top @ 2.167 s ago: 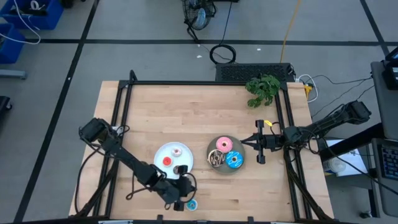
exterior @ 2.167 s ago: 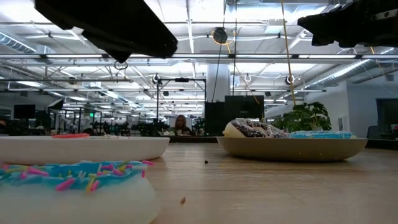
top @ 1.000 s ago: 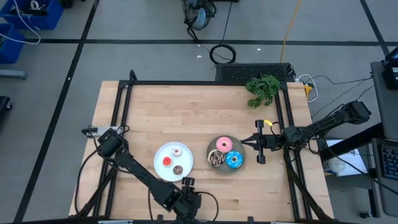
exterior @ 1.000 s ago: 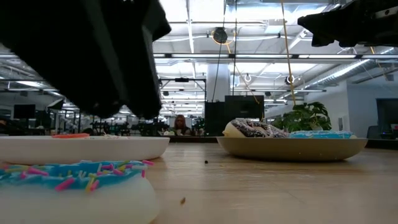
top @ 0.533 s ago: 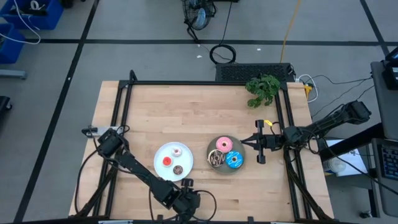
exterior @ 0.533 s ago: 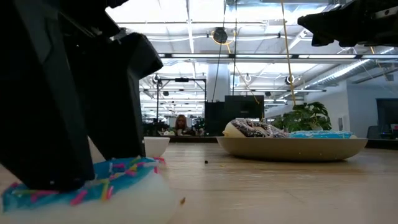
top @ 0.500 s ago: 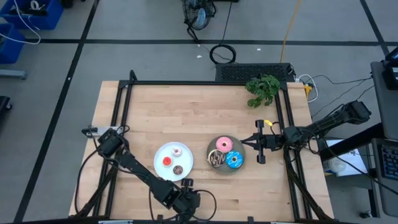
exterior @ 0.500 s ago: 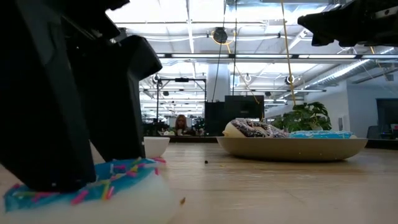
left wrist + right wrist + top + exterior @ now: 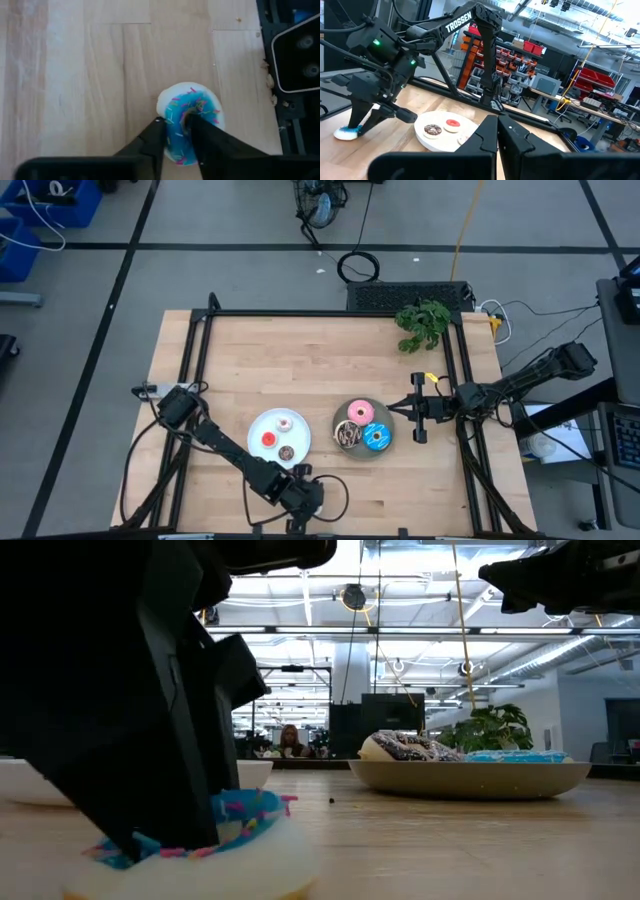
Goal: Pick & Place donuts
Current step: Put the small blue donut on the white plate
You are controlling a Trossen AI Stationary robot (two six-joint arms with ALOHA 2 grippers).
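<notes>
Pincer-to-donut line is what matters: left pincer (image 9: pixel 175 125) sits right on the blue tiny donut (image 9: pixel 190 120), which lies tilted on the desk (image 9: pixel 90 75) near the front edge, in front of the white plate (image 9: pixel 258 424). In the left wrist view one finger goes into the hole, the other rides the outer rim, so the wall of the ring is between them. Fingers are partly closed, pinching that wall. Low view shows the donut (image 9: pixel 200 845) tilted, the side away from the fingers lifted off the wood, so I read it as gripped, not just touched.

Ring has no real long axis; grip is across one wall, so expect it to hang and swing from that side on lift.

Left arm is clearly the nearer one. Right pincer (image 9: pixel 497 122) is closed on nothing, parked just beside the grey plate (image 9: pixel 345 420) on its right, well apart from this donut.

White plate holds the white-pink (image 9: pixel 284 421), red (image 9: pixel 268 439) and brown (image 9: pixel 286 452) tiny donuts. Grey plate has the pink (image 9: pixel 359 413), blue white-streaked and brown streaked (image 9: pixel 347 436) ones.

My read: last tiny one, goes up and back to the white plate, just behind the pincer.
</notes>
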